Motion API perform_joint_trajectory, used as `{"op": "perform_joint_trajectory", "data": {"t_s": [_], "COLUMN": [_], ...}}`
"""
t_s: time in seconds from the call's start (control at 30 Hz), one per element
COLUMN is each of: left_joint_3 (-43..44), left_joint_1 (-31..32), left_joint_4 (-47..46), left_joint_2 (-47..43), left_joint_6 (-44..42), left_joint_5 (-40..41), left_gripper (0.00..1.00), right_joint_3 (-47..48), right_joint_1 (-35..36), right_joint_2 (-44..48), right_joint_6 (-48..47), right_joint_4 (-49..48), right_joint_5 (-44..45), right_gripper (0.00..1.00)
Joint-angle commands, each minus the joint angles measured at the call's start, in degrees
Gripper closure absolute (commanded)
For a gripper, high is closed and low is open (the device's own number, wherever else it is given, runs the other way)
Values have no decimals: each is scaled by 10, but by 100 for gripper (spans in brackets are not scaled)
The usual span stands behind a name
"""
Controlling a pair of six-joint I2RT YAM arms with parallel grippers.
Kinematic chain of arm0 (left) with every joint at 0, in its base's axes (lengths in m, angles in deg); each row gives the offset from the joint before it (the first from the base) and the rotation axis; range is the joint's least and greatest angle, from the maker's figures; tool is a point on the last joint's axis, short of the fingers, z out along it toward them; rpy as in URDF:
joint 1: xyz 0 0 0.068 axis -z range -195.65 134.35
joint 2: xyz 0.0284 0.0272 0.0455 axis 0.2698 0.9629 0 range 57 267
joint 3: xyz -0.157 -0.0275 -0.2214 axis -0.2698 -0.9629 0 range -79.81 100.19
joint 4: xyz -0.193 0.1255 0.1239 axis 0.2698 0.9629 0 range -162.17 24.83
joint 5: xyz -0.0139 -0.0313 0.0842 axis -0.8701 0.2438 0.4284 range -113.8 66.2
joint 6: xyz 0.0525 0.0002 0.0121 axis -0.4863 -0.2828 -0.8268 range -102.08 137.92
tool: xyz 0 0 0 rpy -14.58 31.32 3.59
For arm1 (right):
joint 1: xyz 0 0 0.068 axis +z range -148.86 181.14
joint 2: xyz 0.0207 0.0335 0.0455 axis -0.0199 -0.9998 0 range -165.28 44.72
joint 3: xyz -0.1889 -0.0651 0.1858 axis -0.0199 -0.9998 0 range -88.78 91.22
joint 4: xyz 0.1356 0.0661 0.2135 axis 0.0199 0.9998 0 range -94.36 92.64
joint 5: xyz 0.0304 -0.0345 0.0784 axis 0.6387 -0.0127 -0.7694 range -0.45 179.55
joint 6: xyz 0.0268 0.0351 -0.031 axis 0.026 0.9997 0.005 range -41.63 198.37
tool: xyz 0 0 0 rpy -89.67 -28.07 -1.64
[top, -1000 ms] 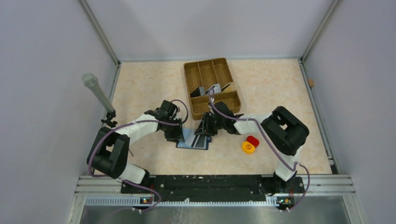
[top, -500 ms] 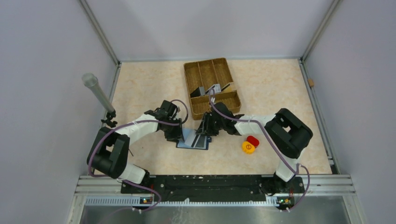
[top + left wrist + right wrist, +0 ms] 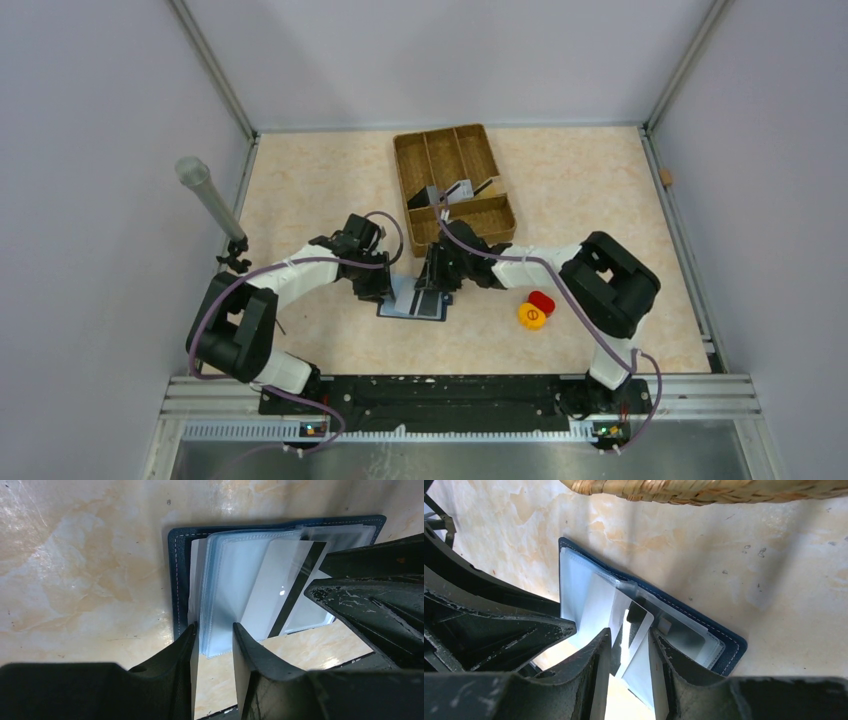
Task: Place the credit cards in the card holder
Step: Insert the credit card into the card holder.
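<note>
My right jaws are parted over a striped credit card (image 3: 640, 630) at the open card holder (image 3: 730, 652), and my left jaws straddle its clear sleeves (image 3: 225, 595), though whether they grip I cannot tell.

I count one card holder (image 3: 400, 303) on the counter, just in front of the woven tray (image 3: 455, 130). One striped card (image 3: 292, 582) is at the holder. As far as I can tell, three more cards (image 3: 455, 190) lean inside the tray. In front and right of the tray are two round pieces: one red piece (image 3: 542, 301) and one yellow piece (image 3: 532, 317).
</note>
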Motion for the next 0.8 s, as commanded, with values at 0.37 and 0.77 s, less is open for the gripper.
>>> {"op": "perform_joint_trajectory", "data": {"t_s": [0.37,0.77], "left_joint_3": [-19,-49], "left_joint_1": [4,3], "left_joint_4": [-62,-105], "left_joint_2": [-34,-57], "left_joint_6": [27,54], "left_joint_5": [-30,-56], "left_gripper": [69,71], "right_joint_3": [21,40], "right_joint_1": [24,40], "right_joint_2": [-26,-33], "right_joint_6": [18,34], "right_joint_4": [-4,-14], "right_joint_5": [5,16], "right_gripper": [67,67]}}
